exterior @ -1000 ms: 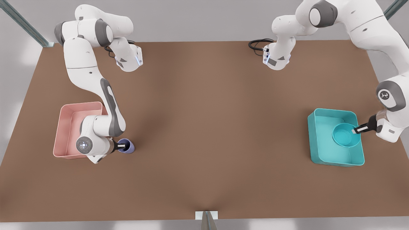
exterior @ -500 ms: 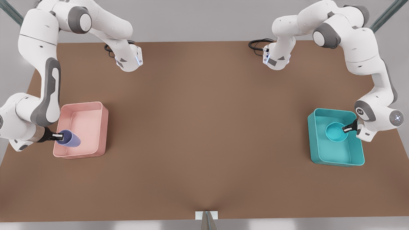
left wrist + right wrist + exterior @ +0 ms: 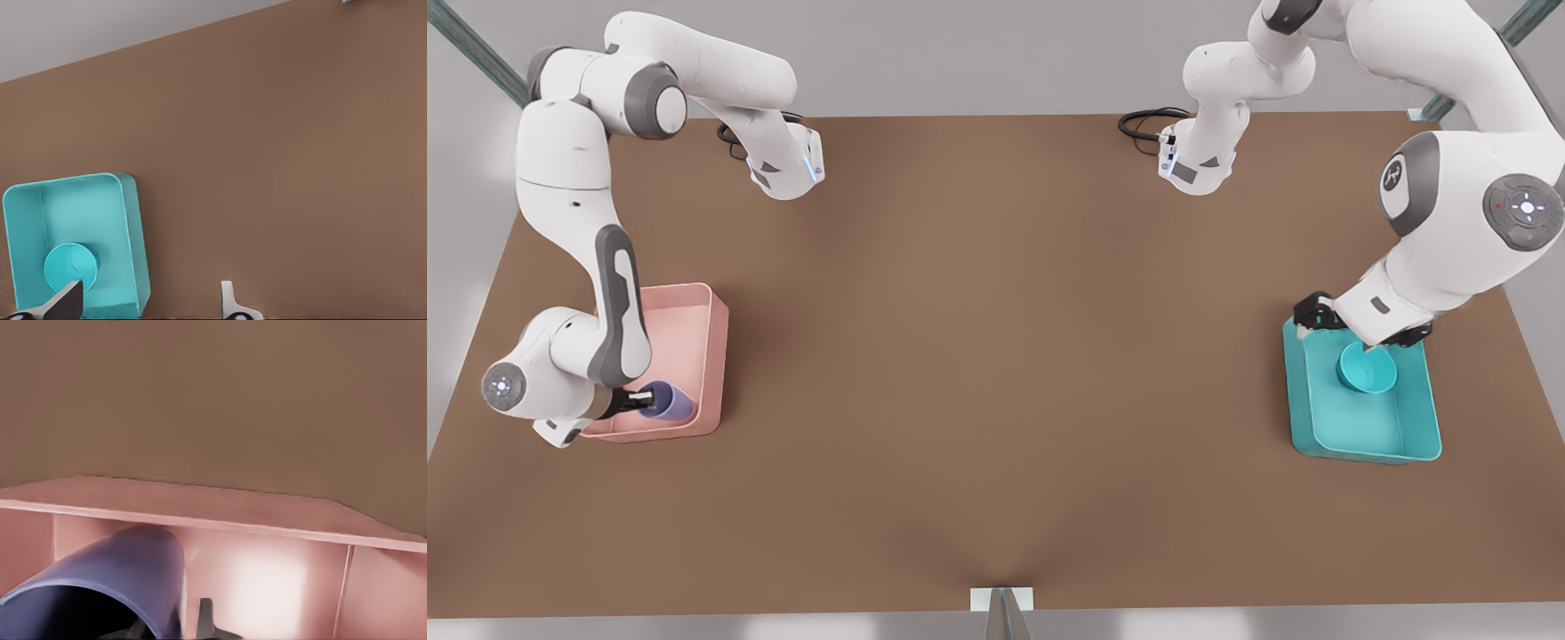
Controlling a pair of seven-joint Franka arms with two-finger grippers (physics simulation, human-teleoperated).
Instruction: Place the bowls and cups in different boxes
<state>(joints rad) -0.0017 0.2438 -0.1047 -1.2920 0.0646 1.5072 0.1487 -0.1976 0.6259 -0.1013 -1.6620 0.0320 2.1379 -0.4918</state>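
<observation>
Right gripper [image 3: 640,397]: I grasp the lavender cup [image 3: 665,402] by its rim, one finger inside the mouth and one outside; the cup lies tilted, low inside the pink box [image 3: 716,356], at the corner nearest the camera in the front view.
Left gripper [image 3: 143,303]: my fingers are spread wide apart and grasp nothing; it hangs above the teal box [image 3: 1360,440], mostly hidden under the wrist in the front view.
Bowl [image 3: 1366,368]: it sits inside the teal box, toward the far end, free of my fingers as far as the left wrist view shows.
Step in hand: I judge the bowl delivered and the cup at the point of release.
Doing it well: I should bring the cup low to the pink floor before parting the fingers, so it does not roll or bounce against the wall just beside it.
Withdrawal: lift both grippers straight up, clear of the box rims, before swinging away.
Risk: the inner finger could drag the cup out by its lip if I pull sideways.
Tabletop [image 3: 996,356]: the boxes stand well apart on it.
</observation>
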